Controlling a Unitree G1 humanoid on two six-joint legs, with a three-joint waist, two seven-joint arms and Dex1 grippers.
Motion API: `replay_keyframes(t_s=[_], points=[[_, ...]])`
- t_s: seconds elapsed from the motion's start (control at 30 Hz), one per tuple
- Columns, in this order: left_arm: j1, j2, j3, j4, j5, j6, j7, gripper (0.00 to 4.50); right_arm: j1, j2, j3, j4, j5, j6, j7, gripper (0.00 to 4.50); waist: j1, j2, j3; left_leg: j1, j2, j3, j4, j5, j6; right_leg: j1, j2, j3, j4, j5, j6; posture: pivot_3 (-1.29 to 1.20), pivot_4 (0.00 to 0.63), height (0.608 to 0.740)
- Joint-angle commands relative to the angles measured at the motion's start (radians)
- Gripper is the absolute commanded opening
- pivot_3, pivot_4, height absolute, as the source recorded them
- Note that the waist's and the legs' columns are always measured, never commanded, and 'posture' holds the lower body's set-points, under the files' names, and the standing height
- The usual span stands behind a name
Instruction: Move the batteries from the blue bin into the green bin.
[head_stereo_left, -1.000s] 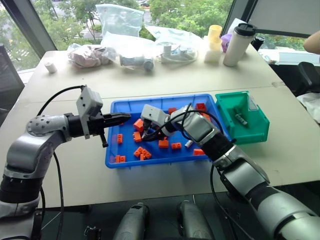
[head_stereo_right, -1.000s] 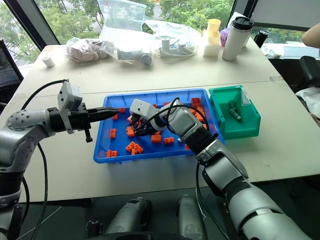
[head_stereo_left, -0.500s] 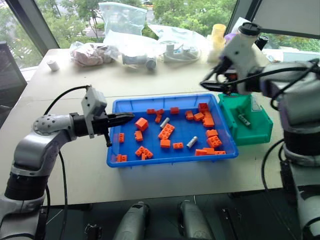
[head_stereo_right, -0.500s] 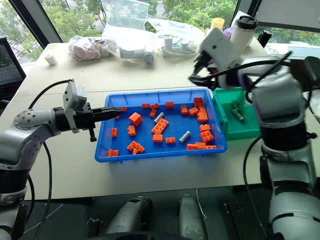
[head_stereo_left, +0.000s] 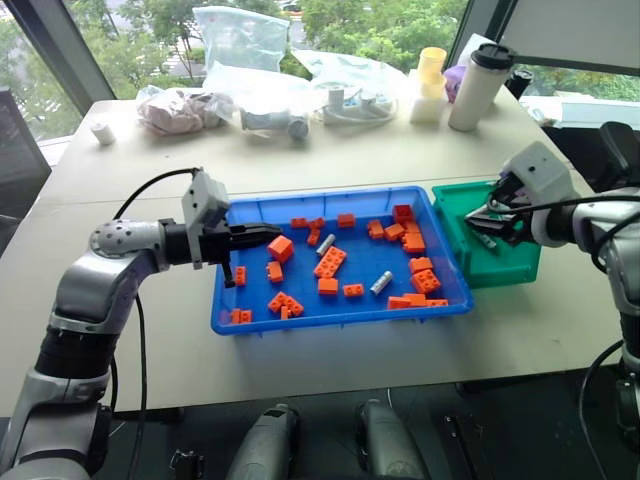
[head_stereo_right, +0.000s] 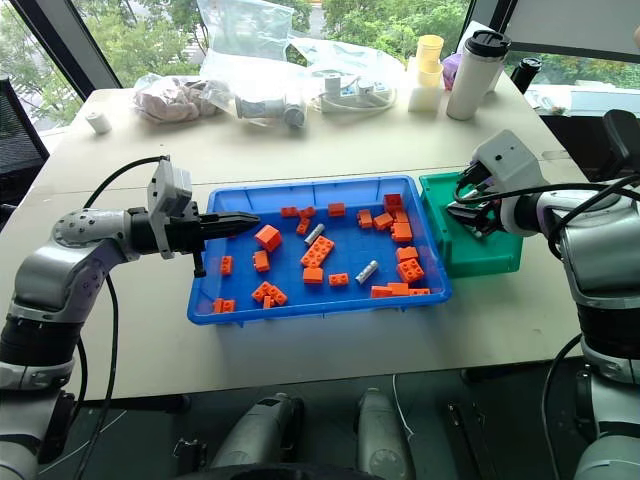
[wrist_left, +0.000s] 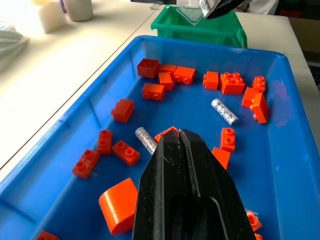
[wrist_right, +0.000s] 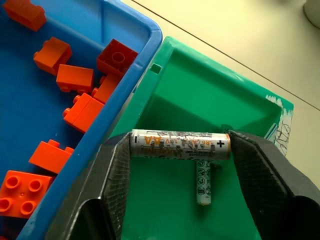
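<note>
A: Right gripper (wrist_right: 180, 150) – status?
B: Over the green bin (head_stereo_left: 520, 262), fingers spread wide, one AA battery (wrist_right: 180, 144) spanning crosswise between the two pads. Whether it is clamped or just let go, I cannot tell.
A: Bin contents?
B: A second battery (wrist_right: 202, 186) lies on the green floor beneath it.
A: Blue bin (head_stereo_left: 330, 322)?
B: Two batteries among the orange bricks (head_stereo_left: 333, 262) – one (head_stereo_left: 326, 244) near the middle, another (head_stereo_left: 381, 283) further towards the green bin.
A: Left gripper (wrist_left: 178, 134)?
B: Fingers pressed together, grasping nothing, tips hovering over the blue bin's left end, pointing across it just short of the nearer battery.
</note>
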Motion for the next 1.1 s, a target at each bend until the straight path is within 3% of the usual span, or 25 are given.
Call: replay_keyframes(t_s=[0.03,0.13,0.27,0.37,0.63,0.8,1.1], points=[[-0.015,0.007,0.018,-0.012,0.003,-0.017,-0.008,0.00,-0.061,-0.038,-0.046,-0.061,0.013,-0.047,-0.023,4.49,-0.001,0.000,0.000,0.000,0.000,0.000,0.000,0.000,0.000,0.000,0.000,0.000,0.000,0.000,0.000,0.00,0.150,0.740],[-0.013,0.009,0.019,-0.016,0.004,-0.014,-0.008,0.00,-0.165,-0.022,-0.014,-0.118,0.081,0.003,0.008,4.49,-0.006,0.001,0.001,0.000,0.000,0.000,0.000,0.000,0.000,-0.001,0.000,0.000,0.000,0.000,0.000,0.00,0.150,0.740],[-0.017,0.009,0.022,-0.011,0.006,-0.014,-0.007,0.00,-0.261,0.144,0.038,-0.154,0.179,0.106,-0.022,4.49,-0.007,0.000,0.000,0.000,0.002,-0.001,-0.001,0.000,0.000,-0.001,0.001,0.000,0.000,0.000,0.000,0.00,0.150,0.740],[-0.020,0.007,0.021,-0.011,0.011,-0.018,-0.002,0.00,-0.255,0.285,0.133,-0.166,0.203,0.137,-0.072,4.49,-0.006,-0.001,-0.001,0.001,0.002,-0.001,0.000,0.000,0.000,0.000,0.001,0.000,0.000,0.000,0.000,0.00,0.150,0.740],[-0.002,0.014,0.036,-0.039,0.006,-0.006,0.017,0.00,-0.234,0.525,0.294,-0.005,0.134,0.086,-0.262,4.49,-0.004,-0.002,-0.001,-0.001,-0.001,-0.002,0.001,0.003,-0.006,0.000,-0.001,-0.001,0.001,0.000,0.000,0.00,0.150,0.740],[0.021,0.021,0.048,-0.067,-0.001,0.007,0.030,0.00,-0.253,0.610,0.314,0.147,0.091,0.032,-0.341,4.49,-0.008,-0.001,-0.001,-0.001,-0.001,-0.002,0.000,0.005,-0.008,-0.002,0.001,-0.001,0.003,0.000,0.000,0.00,0.150,0.740],[0.058,0.031,0.065,-0.101,-0.005,0.017,0.042,0.00,-0.240,0.663,0.384,0.267,0.041,-0.075,-0.350,4.49,-0.011,-0.001,-0.001,0.000,0.000,-0.002,0.000,0.005,-0.008,-0.002,0.002,-0.001,0.004,0.000,0.000,0.00,0.150,0.740]])
